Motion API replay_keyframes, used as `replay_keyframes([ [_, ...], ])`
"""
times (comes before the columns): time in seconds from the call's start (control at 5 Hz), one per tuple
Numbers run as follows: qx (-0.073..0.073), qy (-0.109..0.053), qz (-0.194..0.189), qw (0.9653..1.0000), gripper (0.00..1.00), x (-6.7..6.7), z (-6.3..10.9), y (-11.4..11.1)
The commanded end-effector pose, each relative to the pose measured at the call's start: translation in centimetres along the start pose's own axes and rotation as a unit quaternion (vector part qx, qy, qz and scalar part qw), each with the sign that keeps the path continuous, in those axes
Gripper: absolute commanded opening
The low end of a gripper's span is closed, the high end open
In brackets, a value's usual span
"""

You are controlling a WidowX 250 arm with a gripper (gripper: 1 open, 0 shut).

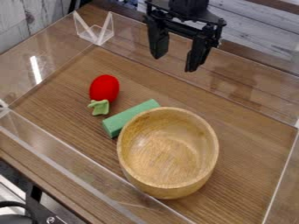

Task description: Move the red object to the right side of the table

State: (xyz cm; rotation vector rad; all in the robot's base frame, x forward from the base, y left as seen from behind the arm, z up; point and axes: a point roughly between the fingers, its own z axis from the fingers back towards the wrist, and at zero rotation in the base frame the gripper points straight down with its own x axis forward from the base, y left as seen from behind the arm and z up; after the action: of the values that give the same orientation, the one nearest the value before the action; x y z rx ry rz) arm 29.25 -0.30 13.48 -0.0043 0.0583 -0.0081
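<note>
The red object (104, 87), a small red toy fruit with a light green leafy end, lies on the left part of the brown wood-grain table (222, 92). My black gripper (176, 50) hangs above the back of the table, up and to the right of the fruit and well apart from it. Its two fingers point down with a clear gap between them and nothing held.
A flat green rectangular block (128, 118) lies just right of the fruit's leafy end. A large wooden bowl (169, 150) stands in front, touching or nearly touching the block. Low clear acrylic walls (70, 171) border the tabletop.
</note>
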Motion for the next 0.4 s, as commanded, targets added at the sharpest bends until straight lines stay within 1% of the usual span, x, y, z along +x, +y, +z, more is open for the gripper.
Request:
replay_keyframes([
  [0.0, -0.001, 0.018, 0.017, 0.9997, 1.00, 0.1, -1.5, 0.7],
  [0.2, 0.007, 0.020, -0.015, 0.9997, 1.00, -0.3, -2.5, 3.8],
])
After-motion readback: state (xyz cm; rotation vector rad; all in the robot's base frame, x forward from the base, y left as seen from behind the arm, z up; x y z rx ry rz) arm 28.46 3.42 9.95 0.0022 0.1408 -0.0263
